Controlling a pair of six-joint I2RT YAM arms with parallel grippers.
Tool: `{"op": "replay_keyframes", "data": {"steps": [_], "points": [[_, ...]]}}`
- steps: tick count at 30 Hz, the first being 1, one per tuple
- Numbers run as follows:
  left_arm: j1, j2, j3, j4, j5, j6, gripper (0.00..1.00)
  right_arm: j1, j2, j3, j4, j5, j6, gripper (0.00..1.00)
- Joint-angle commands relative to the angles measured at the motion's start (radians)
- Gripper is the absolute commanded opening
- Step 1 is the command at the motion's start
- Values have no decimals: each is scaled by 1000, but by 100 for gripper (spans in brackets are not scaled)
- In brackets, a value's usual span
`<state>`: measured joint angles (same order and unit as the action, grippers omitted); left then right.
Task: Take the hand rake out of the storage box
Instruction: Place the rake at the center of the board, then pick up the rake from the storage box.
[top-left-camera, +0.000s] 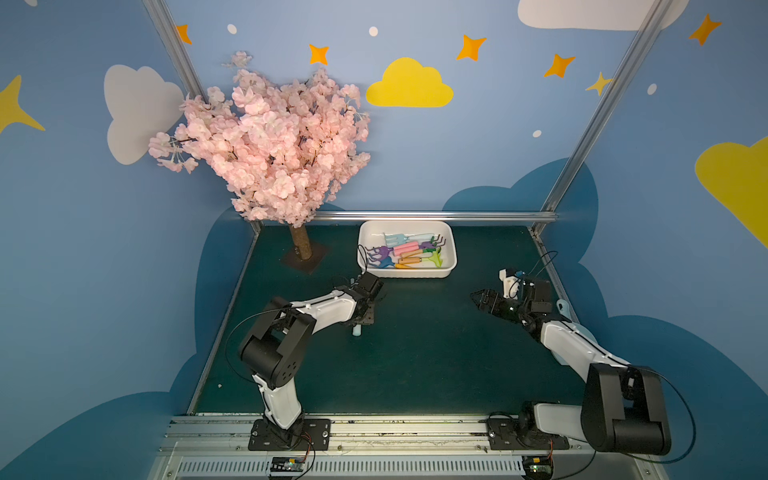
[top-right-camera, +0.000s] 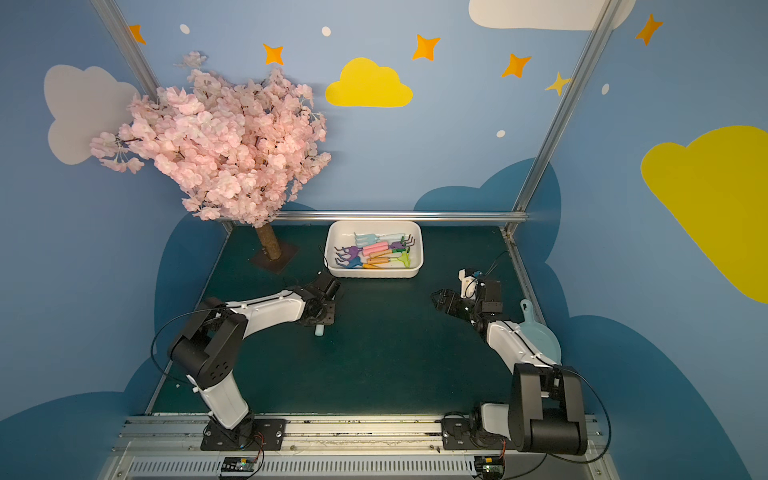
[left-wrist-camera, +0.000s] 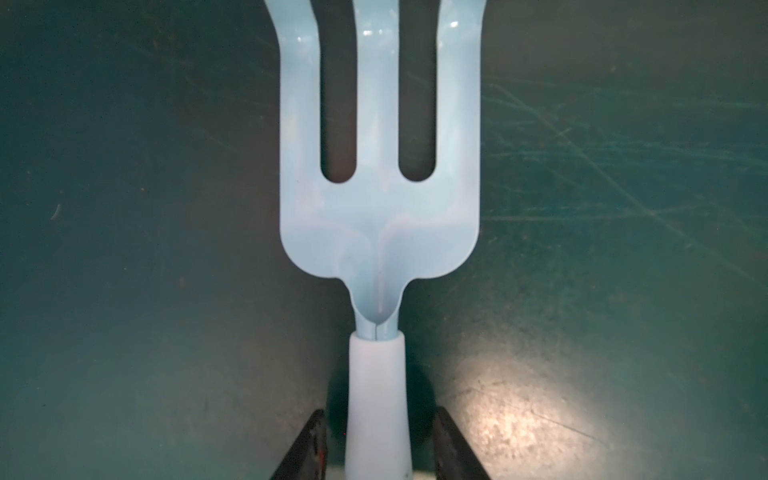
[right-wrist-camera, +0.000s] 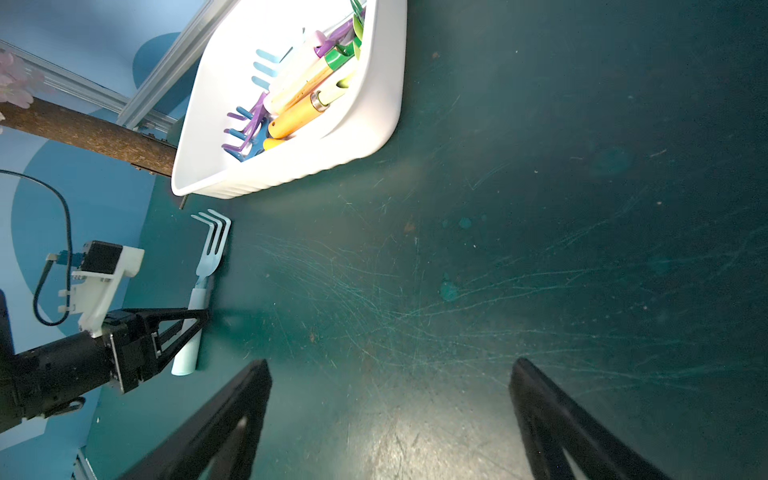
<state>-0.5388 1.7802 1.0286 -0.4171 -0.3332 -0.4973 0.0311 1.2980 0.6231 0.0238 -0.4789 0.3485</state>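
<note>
Pale blue hand rake (left-wrist-camera: 378, 232), white storage box (top-left-camera: 407, 273).

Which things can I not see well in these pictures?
- Rake: prong tips cut off by the left wrist view's edge.
- In both top views the left arm covers it, except the handle end.
- Scoop: partly behind the right arm.
- Tools in the box: piled, too small to count.

Pale blue hand rake (left-wrist-camera: 378, 216) flat outside white storage box (right-wrist-camera: 353, 137)
</note>
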Motion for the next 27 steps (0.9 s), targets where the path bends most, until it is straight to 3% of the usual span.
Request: {"op": "replay_keyframes", "data": {"steps": [1, 2, 3, 4, 9, 15, 20, 27], "points": [[-4, -37, 12, -28, -1, 9, 48, 42, -24, 63, -30, 17, -11, 84], [-4, -49, 9, -32, -4, 9, 53, 65, -20, 92, -45, 38, -19, 78], [-7, -67, 8, -41, -14, 7, 72, 95, -12, 126, -71, 69, -28, 72], [-15, -93, 5, -51, -39, 4, 99, 129, 0, 167, -100, 104, -41, 69], [-72, -269, -69, -28, -152, 11, 100, 261, 139, 384, -202, 274, -99, 64], [-61, -538, -332, 246, -80, 110, 100, 344, 432, 690, -320, 414, -136, 52], [-20, -674, -445, 313, -24, 146, 100, 351, 668, 954, -434, 483, -151, 32], [-6, -766, -485, 322, 38, 152, 100, 355, 919, 1300, -647, 606, -174, 32]]}}
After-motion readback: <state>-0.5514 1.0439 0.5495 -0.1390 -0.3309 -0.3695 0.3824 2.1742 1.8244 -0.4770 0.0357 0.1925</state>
